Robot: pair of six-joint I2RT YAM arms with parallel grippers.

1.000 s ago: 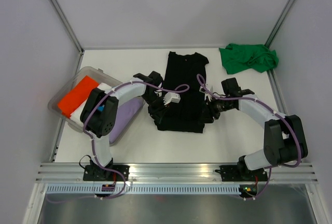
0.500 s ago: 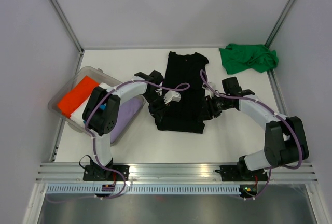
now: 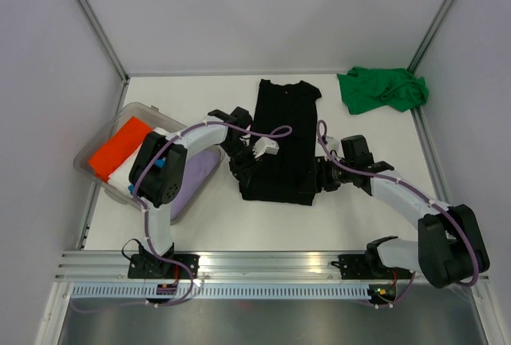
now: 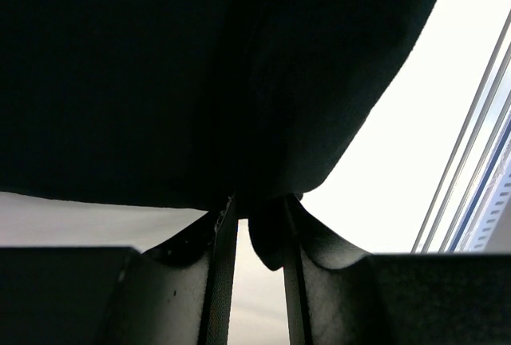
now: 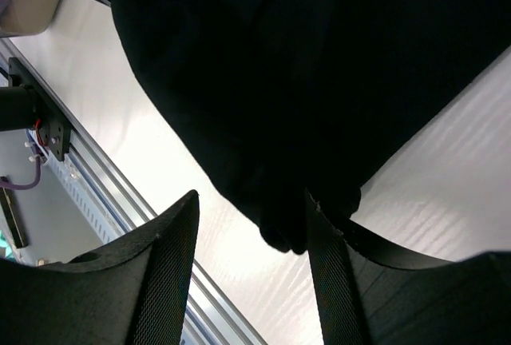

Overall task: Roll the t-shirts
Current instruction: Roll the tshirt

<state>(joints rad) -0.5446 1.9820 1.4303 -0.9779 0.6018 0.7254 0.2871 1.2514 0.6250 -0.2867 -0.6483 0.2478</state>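
**Item 1, black t-shirt** point(image 3: 283, 133): lies mid-desk point(image 3: 200, 97) as a narrow lengthwise strip, collar toward 12 o'clock, hem toward 6. No roll shows yet.

**Item 2, green t-shirt** point(image 3: 382, 89): crumpled at 1 o'clock in the far corner, well apart from both arms.

**Left claw** point(image 4: 254, 209): narrow, pinching hem fabric at the strip's 7 o'clock corner.

**Right claw** point(image 5: 251, 201): wide, with a lobe of hem between its fingers but not gripped.

**Bin** point(image 3: 136, 108): at 9 o'clock, holding folded cloth.

**Status, by estimate:** early. Both shirts remain to be rolled.
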